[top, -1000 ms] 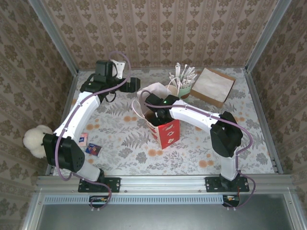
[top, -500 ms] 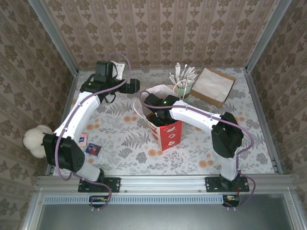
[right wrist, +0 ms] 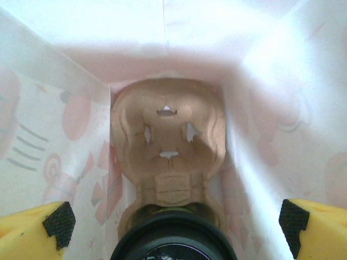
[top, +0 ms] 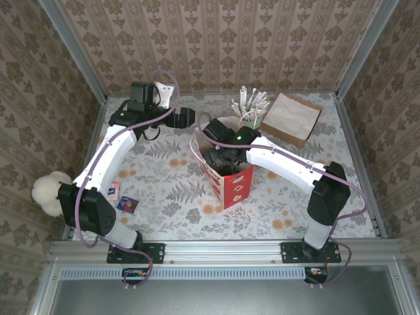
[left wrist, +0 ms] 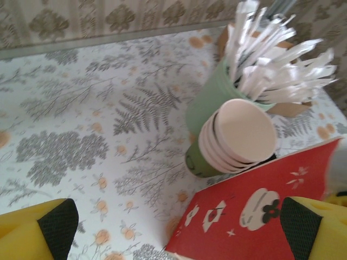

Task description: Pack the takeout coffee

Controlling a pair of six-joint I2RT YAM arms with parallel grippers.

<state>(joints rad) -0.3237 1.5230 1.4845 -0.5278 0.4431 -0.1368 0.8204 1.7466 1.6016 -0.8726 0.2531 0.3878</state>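
A red gift bag (top: 232, 185) stands mid-table with its mouth up. My right gripper (top: 220, 156) is down in that mouth, open, its fingers apart and touching nothing. Below it, on the bag's floor, lies a brown cardboard carrier (right wrist: 168, 135). In the carrier's near pocket sits the takeout coffee (right wrist: 169, 208), a sliver of green wall under a black lid (right wrist: 173, 241). The right gripper (right wrist: 176, 225) hangs just above that lid. My left gripper (top: 182, 118) hovers open behind the bag's left side, holding nothing. The left gripper (left wrist: 176, 238) looks down at the bag (left wrist: 271, 211).
A tilted nested stack of green cups with cream rims (left wrist: 238, 135) leans against a green cup of white wrapped sticks (left wrist: 265, 59) behind the bag. A brown napkin stack (top: 290, 118) lies back right. A white fluffy toy (top: 49, 190) and small packets (top: 123, 199) sit at the left edge.
The right arm's elbow has swung out to the right while its gripper stays in the bag. The bag has shifted slightly right. The left gripper edged a little right.
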